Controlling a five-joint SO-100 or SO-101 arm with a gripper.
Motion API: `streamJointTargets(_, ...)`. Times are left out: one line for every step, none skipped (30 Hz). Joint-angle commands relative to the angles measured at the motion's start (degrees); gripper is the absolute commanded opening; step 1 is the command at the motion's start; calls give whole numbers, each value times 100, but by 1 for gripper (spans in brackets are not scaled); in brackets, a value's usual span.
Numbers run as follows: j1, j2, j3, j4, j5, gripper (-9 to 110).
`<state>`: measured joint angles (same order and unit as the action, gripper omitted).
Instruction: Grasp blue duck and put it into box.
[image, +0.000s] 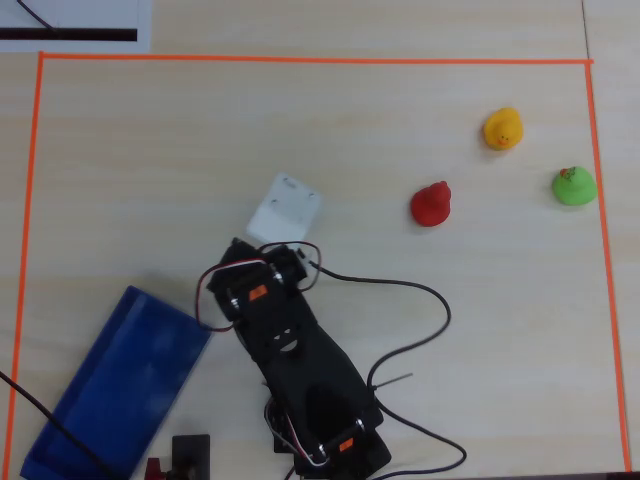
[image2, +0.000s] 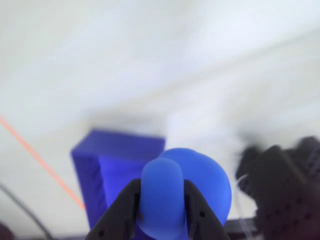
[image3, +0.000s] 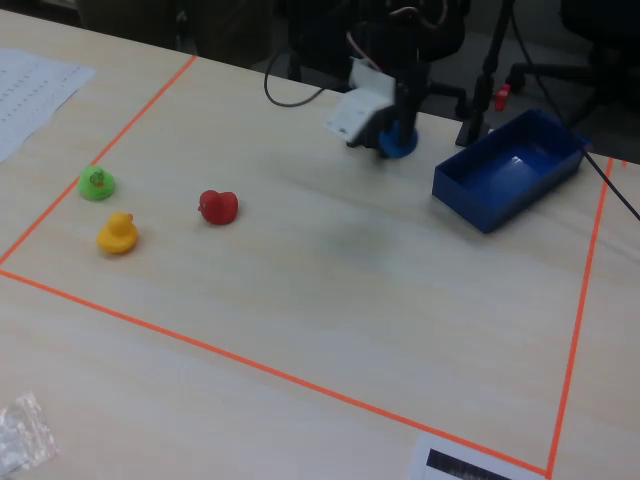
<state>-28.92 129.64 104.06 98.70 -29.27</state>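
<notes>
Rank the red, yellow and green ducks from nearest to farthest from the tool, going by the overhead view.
The tool is shut on the blue duck; in the overhead view it sits under the white wrist camera.
1. Red duck: nearest, directly right of it.
2. Yellow duck: farther right and higher.
3. Green duck: farthest, by the right tape line.

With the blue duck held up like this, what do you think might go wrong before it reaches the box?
1. The hand pinches only a narrow part of the blue duck; the rounded, smooth-looking body might slip during the swing.
2. In the fixed view the duck is not yet over the blue box; releasing now would probably land it on the table.
</notes>
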Motion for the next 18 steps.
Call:
streamJointTargets(-1529, -536, -615, 123, 466, 0)
streamJointTargets(-1793, -721, -747, 123, 519, 0)
streamJointTargets(-2030, -914, -896, 123, 554, 0)
streamJointTargets(-2259, -1081, -1063, 123, 554, 0)
streamJointTargets(-2452, -1248, -1230, 114, 554, 0)
streamJointTargets(-2628, -1397, -1415, 114, 554, 0)
streamJointTargets(-2777, -1556, -1591, 114, 554, 0)
streamJointTargets(-2936, -1714, -1749, 114, 545, 0)
streamJointTargets(-3076, -1881, -1898, 97, 519, 0)
streamJointTargets(-3226, -2048, -2048, 70, 501, 0)
streamJointTargets(-3375, -2224, -2180, 44, 466, 0)
streamJointTargets(-3507, -2399, -2276, -18, 422, 0)
streamJointTargets(-3621, -2549, -2320, -123, 360, 0)
streamJointTargets(-3718, -2689, -2329, -255, 325, 0)
streamJointTargets(-3788, -2813, -2312, -396, 290, 0)
streamJointTargets(-3850, -2936, -2268, -536, 255, 0)
streamJointTargets(-3885, -3032, -2206, -677, 237, 0)
streamJointTargets(-3929, -3111, -2101, -835, 237, 0)
